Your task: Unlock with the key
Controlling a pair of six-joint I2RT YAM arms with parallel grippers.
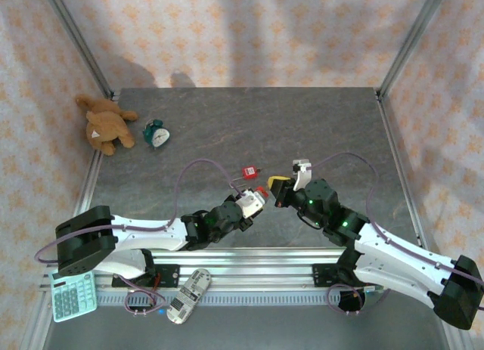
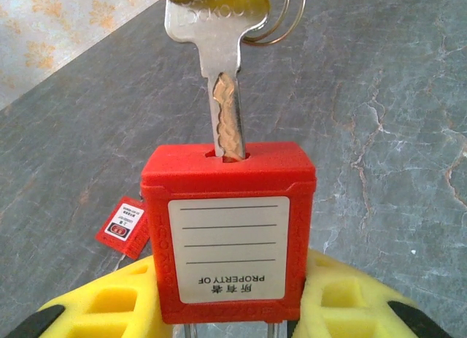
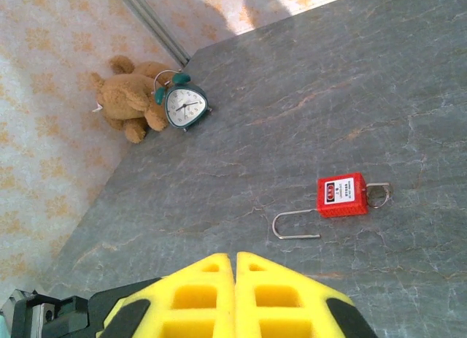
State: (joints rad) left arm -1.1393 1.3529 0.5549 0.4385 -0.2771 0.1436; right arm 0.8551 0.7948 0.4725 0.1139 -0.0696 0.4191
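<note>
now: key [image 2: 219,97] tip sits in the keyway [image 2: 232,155] of the red padlock [image 2: 228,239]. most of the blade shows outside it, so i'd judge it partway in, turn not done.
l grip: left gripper [image 1: 252,202] pinches the padlock body betw. its yellow pads, one per side, keyway face pointing away from the wrist.
r grip: right gripper [image 1: 280,185] pads pressed together on the key head. in its own wrist view the pads meet w/ no gap.
where: padlock held off the table [image 1: 318,123], near-middle, betw. the two grippers. r grip sits just up-right of l grip in top view.
key relation: key comes at the lock from the r grip side. blade's long axis lines up w/ the lock body's long axis, straight into the slot. next move prob. a push along that axis, then a twist about it.
nearer arm: both are at the lock. r arm looks set to drive, l arm to brace.
lock looks: red plastic body, white label [image 2: 228,250] w/ blank lines, "property of" upside down from l wrist. shackle end is toward the wrist, mostly hidden.
key looks: silver, cuts along one edge, wire key ring [image 2: 281,20] at the head.
also: second red lock [image 3: 341,196] lies on the table, shackle sticking out sideways, apart from the grippers.
</note>
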